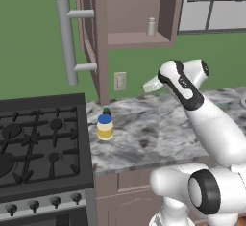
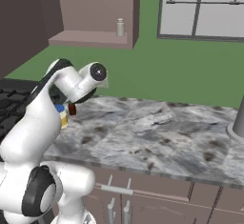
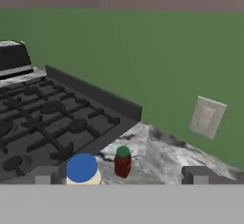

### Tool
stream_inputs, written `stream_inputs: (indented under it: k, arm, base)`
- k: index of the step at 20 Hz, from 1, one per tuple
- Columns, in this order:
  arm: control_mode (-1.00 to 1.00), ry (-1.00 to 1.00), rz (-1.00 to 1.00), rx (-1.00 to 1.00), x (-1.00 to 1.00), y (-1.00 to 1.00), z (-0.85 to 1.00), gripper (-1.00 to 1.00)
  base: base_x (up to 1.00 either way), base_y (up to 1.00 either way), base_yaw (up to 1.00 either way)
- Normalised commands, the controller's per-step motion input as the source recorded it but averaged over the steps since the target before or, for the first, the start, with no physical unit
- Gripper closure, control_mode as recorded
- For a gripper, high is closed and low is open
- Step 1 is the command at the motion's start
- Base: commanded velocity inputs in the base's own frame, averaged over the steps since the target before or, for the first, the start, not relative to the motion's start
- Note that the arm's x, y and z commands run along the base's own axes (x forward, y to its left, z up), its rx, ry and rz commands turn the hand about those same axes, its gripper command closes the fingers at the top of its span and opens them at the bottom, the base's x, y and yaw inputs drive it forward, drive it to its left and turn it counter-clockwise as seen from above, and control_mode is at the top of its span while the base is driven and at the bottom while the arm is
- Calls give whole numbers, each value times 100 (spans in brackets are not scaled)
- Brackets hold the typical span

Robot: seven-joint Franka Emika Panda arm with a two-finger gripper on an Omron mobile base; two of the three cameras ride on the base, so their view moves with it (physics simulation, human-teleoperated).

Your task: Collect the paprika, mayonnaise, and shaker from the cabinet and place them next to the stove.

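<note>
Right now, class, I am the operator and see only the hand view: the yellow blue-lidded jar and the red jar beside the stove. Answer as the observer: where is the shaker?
Observer: The shaker stands upright on the cabinet shelf, toward its right side.
Operator: Is the door in my way?
Observer: No, the cabinet door is swung open to the left, above the stove.
Operator: And the arm?
Observer: The arm bends over the counter, lower than the shelf.
</note>
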Motion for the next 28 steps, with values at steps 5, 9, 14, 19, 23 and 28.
stream_inputs:
  k: [5, 9, 14, 19, 23, 28]
  arm:
    - [-100, 10, -48, 0, -29, 0, 55, -100]
    - [-100, 8, -46, 0, -13, 0, 59, -100]
    - [-100, 9, -40, 0, -2, 0, 61, -100]
    - [-100, 5, -30, 3, 0, -1, 51, -100]
    - [-100, -1, -20, 1, 0, -13, 39, -100]
    - [-100, -12, -7, 1, 0, -32, 21, -100]
  base:
    - [0, 0, 0]
    - [0, 0, 0]
    - [0, 0, 0]
    - [0, 0, 0]
    - [0, 0, 0]
    - [0, 0, 0]
